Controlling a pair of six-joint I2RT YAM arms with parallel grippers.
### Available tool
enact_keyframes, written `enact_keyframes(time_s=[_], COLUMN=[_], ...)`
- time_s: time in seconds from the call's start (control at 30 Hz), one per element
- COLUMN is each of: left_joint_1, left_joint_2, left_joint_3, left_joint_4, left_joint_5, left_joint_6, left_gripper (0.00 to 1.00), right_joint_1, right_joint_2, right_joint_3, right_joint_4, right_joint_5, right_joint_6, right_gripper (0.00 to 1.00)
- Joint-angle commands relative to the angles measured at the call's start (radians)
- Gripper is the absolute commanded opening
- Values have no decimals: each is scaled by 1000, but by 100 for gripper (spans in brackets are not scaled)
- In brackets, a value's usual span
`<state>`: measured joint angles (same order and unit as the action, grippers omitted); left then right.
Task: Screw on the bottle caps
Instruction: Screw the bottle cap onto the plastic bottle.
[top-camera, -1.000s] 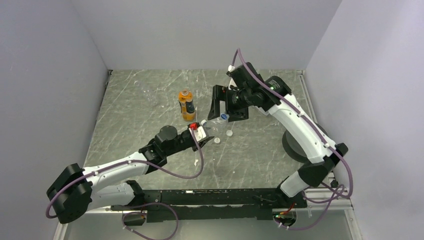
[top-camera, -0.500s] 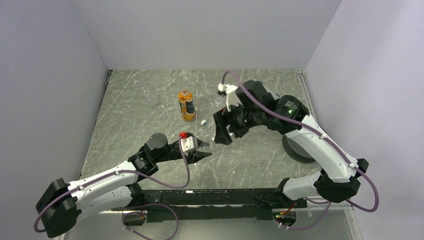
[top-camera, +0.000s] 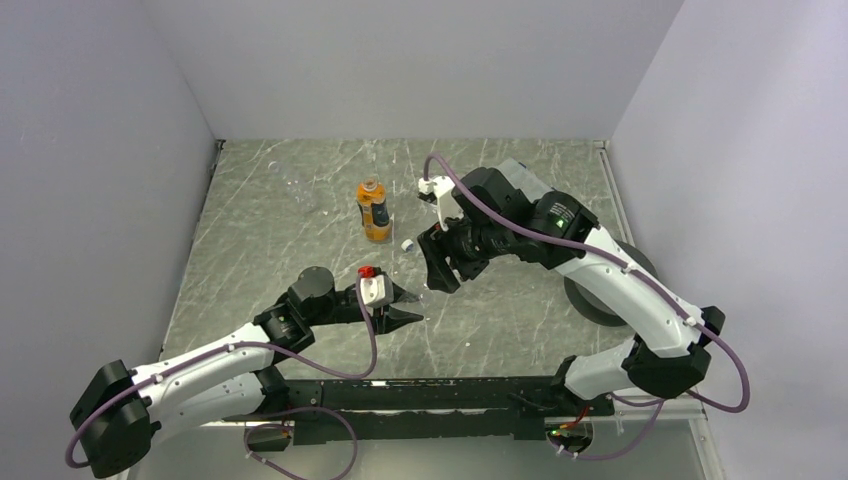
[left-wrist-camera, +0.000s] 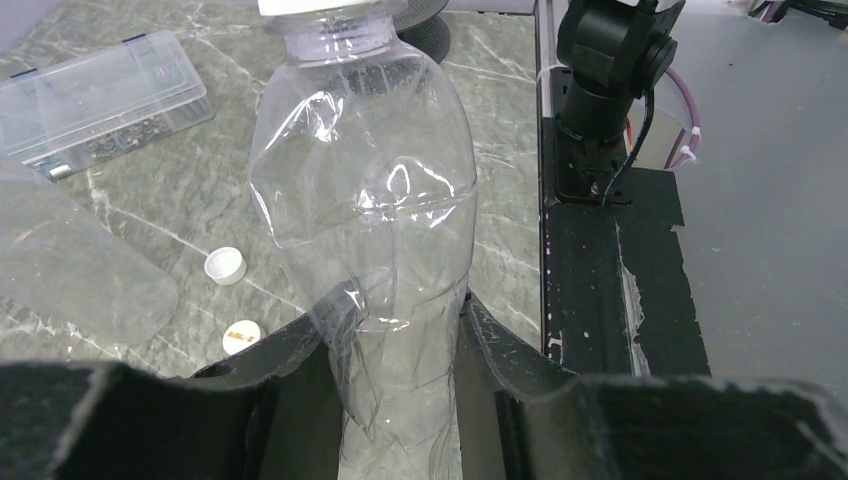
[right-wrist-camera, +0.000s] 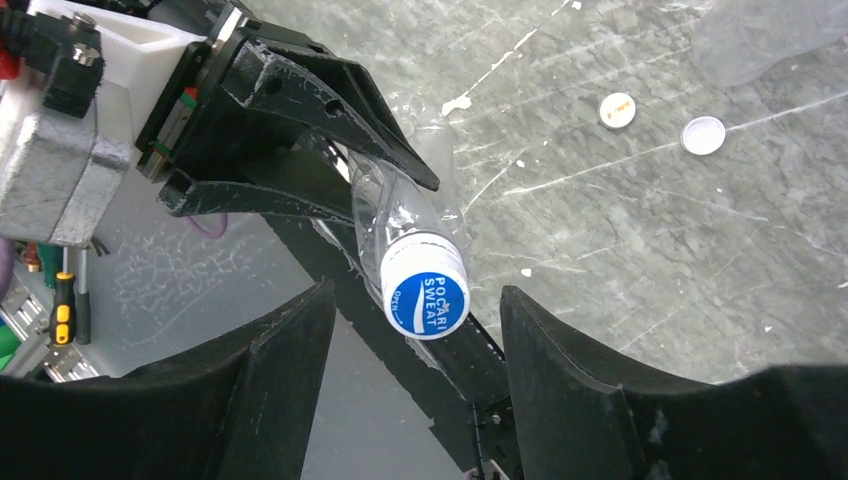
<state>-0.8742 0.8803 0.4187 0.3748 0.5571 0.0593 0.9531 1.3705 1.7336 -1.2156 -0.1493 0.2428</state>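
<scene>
Jaws of the left gripper (left-wrist-camera: 398, 322) are clenched on the lower body of the clear bottle (left-wrist-camera: 365, 200), whose walls are dented. A blue-topped cap (right-wrist-camera: 425, 292) sits on the clear bottle's neck. The right gripper (right-wrist-camera: 418, 295) has its jaws spread to either side of that cap, touching neither side. A white cap (left-wrist-camera: 225, 265) lies on the worktop (top-camera: 300, 230) near the clear bottle, and the orange bottle (top-camera: 374, 210) stands upright beyond it.
</scene>
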Motion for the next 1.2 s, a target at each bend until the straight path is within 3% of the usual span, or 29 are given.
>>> enact_keyframes(time_s=[0.0,0.2,0.47,0.57,0.7,0.9,1.17], left_joint_1=[-4,-4,-4,-4,-4,-3,-6], left_joint_2=[-25,-24,-24,-7,28,174,329], left_joint_3=[-1,-2,3,25,62,196,305], left_joint_4=[17,16,33,24,66,163,322], left_joint_5=[21,15,-39,-98,-284,-481,-596], left_joint_6=[-15,-15,-3,22,75,239,258], left_gripper=[0,0,0,0,0,0,0], right_joint_1=[7,7,8,7,-1,-77,-145], right_joint_2=[6,19,34,59,133,243,270], right_joint_3=[41,54,32,59,134,236,243], right_joint_4=[-14,-14,-19,-34,-83,-162,-72], right_joint_5=[25,13,9,34,69,100,86], right_joint_6=[-19,-12,30,81,185,338,489], right_gripper=[62,53,32,26,17,14,15])
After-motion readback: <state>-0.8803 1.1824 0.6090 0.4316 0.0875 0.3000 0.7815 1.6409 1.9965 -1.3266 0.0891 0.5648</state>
